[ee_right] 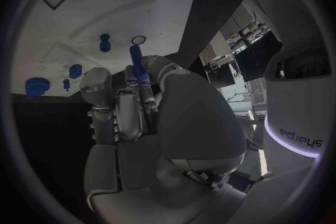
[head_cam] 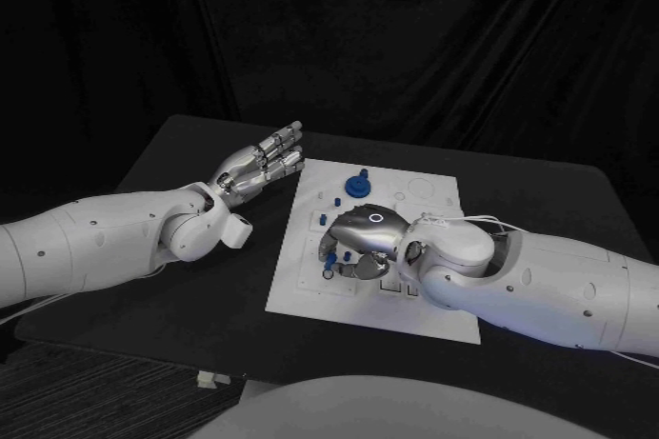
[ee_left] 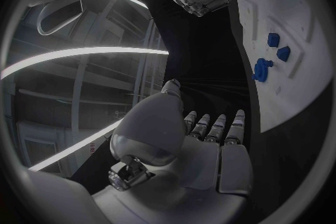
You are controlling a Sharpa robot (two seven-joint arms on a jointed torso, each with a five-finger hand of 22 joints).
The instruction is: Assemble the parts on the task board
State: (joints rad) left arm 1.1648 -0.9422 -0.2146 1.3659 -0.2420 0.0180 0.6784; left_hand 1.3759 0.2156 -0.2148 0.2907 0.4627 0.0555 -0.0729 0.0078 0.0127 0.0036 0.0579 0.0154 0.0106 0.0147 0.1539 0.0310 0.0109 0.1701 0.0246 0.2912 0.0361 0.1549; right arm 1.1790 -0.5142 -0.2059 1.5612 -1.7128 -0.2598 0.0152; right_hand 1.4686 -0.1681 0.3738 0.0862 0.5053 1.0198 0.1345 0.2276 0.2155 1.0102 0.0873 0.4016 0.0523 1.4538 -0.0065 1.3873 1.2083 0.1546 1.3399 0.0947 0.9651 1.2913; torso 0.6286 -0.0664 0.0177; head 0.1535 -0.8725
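1. The task board [head_cam: 412,196] is a white rectangular plate with shallow recesses, lying at the centre of the black tabletop [head_cam: 179,306], turned slightly so its long sides run from about 1 o'clock to 7 o'clock in the head view.
2. The parts are small blue pieces. A round knobbed part [head_cam: 357,185] stands at the board's 12 o'clock end; several smaller blue parts [head_cam: 317,217] sit along the board's 9 o'clock side.
3. A slim blue peg [ee_right: 136,61] is grasped upright between the fingers [ee_right: 128,117] of the right hand [head_cam: 364,234], as the right wrist view shows. This hand is curled over the board's middle, well above its surface.
4. The left hand [head_cam: 264,161] hovers off the board, just beside its 10 o'clock corner. Its fingers [ee_left: 217,127] are extended side by side and released, holding nothing.
5. The right forearm crosses the board's 3 o'clock edge. Bare tabletop surrounds the board on all sides, with the widest open room toward 7 o'clock. The tabletop's far edge runs behind the board at 12 o'clock.
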